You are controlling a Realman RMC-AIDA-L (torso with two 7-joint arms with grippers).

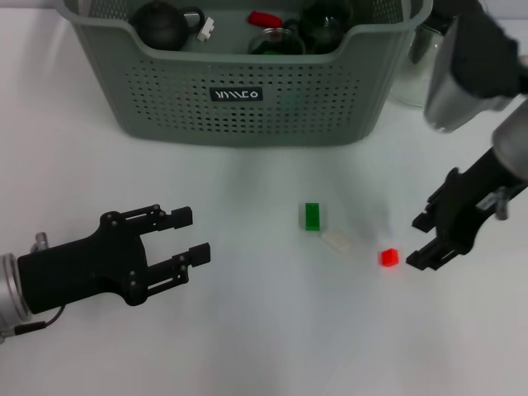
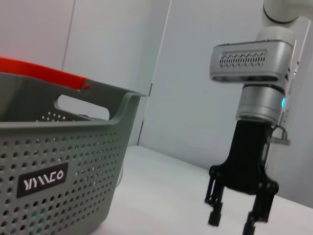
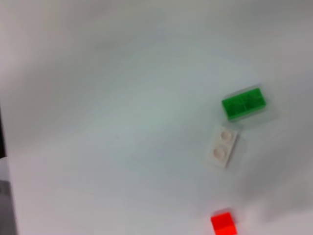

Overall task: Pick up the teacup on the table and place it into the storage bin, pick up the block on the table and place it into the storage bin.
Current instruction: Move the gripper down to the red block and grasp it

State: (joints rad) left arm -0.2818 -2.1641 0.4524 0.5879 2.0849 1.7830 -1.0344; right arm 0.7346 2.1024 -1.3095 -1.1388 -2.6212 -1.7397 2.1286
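Right tool (image 1: pixel 422 243) beside red block (image 1: pixel 388 257), fingers spread wide, nothing held.

Best lowered squarely with one finger either side of the cube-like block, no clear long axis. Lying on the tabletop (image 1: pixel 264 346), well in front of the storage bin (image 1: pixel 247 99). Teacup possibly already inside; hard to tell. Left tool (image 1: pixel 191 236) idle, open, empty.

- Three small blocks on the worktop (image 1: pixel 247 330): one green block (image 1: pixel 312 216), one white block (image 1: pixel 337 241), one red block (image 1: pixel 388 257).
- One storage bin (image 1: pixel 247 99).
- Two dark round teapots in the bin: one (image 1: pixel 162 25), another (image 1: pixel 326 25).
- Two robot hands: left hand (image 1: pixel 187 241), right hand (image 1: pixel 422 241).
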